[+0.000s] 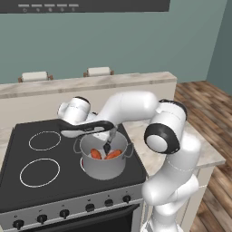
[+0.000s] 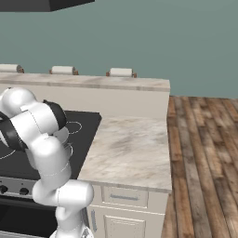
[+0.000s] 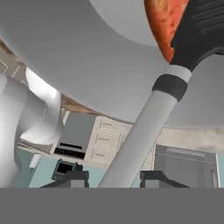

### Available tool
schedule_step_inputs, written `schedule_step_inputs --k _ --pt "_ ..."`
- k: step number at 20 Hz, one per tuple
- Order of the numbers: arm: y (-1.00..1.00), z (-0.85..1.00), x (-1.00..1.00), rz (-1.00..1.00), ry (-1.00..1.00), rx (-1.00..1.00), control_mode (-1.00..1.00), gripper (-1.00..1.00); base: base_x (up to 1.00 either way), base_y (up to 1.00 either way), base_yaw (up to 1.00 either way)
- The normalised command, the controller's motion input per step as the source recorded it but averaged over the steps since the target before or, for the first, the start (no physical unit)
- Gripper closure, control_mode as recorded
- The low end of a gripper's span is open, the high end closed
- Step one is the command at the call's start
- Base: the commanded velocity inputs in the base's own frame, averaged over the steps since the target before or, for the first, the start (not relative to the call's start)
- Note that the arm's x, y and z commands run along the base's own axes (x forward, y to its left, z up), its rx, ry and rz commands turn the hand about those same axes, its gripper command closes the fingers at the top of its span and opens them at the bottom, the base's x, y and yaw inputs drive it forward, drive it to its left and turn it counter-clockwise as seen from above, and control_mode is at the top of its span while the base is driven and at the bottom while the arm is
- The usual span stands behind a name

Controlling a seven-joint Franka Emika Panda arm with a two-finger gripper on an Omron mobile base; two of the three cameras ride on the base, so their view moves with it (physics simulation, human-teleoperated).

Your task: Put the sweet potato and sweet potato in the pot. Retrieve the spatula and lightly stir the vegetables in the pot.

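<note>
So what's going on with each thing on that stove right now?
Grey metal round stockpot: upright on the stove, lidless.
Two orange-red sweet potatoes: lying inside the pot.
Dark spatula with grey handle: head down in the pot, against a sweet potato, handle between the fingertips.
End effector: jaws either side of the handle; grip unclear.

Nothing here carries readable writing: the stove's knobs [image 1: 64, 213] and the small marks on the panel up top [image 1: 49, 7] show no letters or numbers I can make out.
</note>
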Motion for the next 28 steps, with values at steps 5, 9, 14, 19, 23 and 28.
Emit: schedule_step_inputs --k 5,9,14,19,23,28 --pt "0.09 0.39 0.0 0.03 0.03 0.01 -1.0 1.0 0.0 0.0 0.0" --pt "0.16 0.08 0.03 0.03 0.02 0.0 -1.0 1.0 0.0 0.0 0.0" --pt "0.32 -0.11 0.0 0.07 0.01 0.01 -1.0 1.0 0.0 0.0 0.0" --pt "0.19 -0.17 -0.01 0.09 0.02 0.0 -1.0 1.0 0.0 0.0 0.0" --pt "0.0 -0.17 0.21 0.0 0.0 0.0 -1.0 1.0 0.0 0.0 0.0" --pt "0.0 -0.48 0.36 0.0 0.0 0.0 -1.0 1.0 0.0 0.0 0.0"
